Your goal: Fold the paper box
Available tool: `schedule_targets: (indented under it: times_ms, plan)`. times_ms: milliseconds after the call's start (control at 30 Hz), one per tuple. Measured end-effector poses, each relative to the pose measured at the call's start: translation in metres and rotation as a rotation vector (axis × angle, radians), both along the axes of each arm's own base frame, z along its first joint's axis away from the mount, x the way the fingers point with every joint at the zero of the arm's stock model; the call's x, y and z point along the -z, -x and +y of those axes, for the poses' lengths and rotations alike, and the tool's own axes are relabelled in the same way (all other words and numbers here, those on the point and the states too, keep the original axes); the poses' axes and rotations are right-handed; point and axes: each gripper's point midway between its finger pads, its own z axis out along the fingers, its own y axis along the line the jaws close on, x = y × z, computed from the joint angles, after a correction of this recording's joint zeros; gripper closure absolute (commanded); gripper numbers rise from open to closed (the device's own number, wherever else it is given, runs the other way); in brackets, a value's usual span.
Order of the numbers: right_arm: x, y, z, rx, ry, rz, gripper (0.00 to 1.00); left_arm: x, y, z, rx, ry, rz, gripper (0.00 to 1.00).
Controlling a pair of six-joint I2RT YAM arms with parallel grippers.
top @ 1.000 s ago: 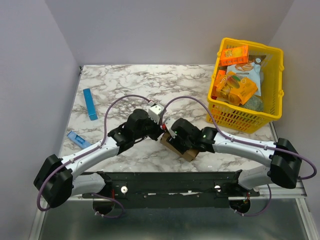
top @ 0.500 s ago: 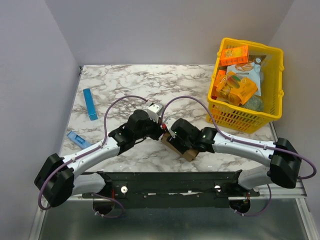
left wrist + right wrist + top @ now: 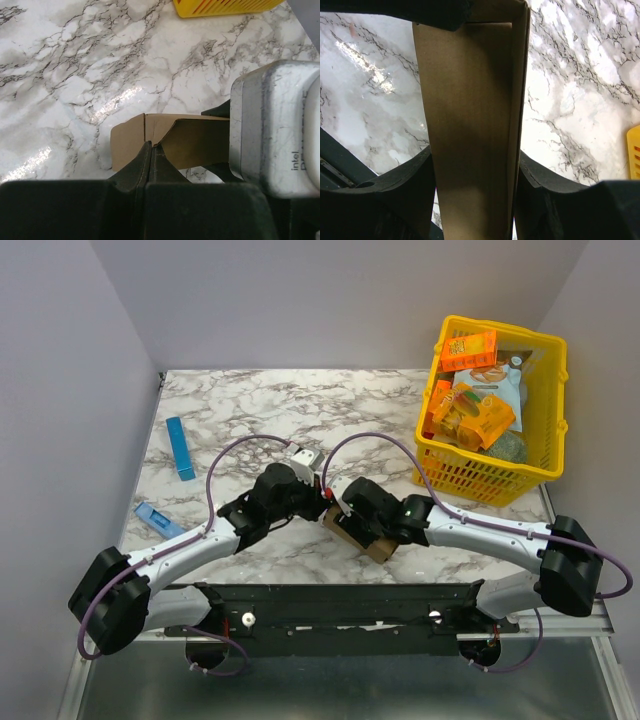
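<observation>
Just to the 6 o'clock side of the table's middle, the right gripper (image 3: 472, 170) clamps the paper box (image 3: 470, 100) across its narrow sides. From the box's 10 o'clock, the left gripper (image 3: 150, 150) has its fingers pressed together, with the tips on the end flap's seam. A push off the fold line would likely crease the flap or twist the carton out of the clamp, and a harder squeeze could crush it. The yellow basket (image 3: 480, 478), at 2 o'clock, sits well apart.
</observation>
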Motion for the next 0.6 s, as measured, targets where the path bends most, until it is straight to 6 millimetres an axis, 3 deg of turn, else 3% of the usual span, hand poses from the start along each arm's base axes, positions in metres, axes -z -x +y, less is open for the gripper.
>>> schedule_targets:
  times_ms: [600]
  plan:
    - [0.0011, 0.0029, 0.0014, -0.019, 0.006, -0.002, 0.53, 0.0051, 0.0054, 0.0074, 0.001, 0.041, -0.058, 1.0]
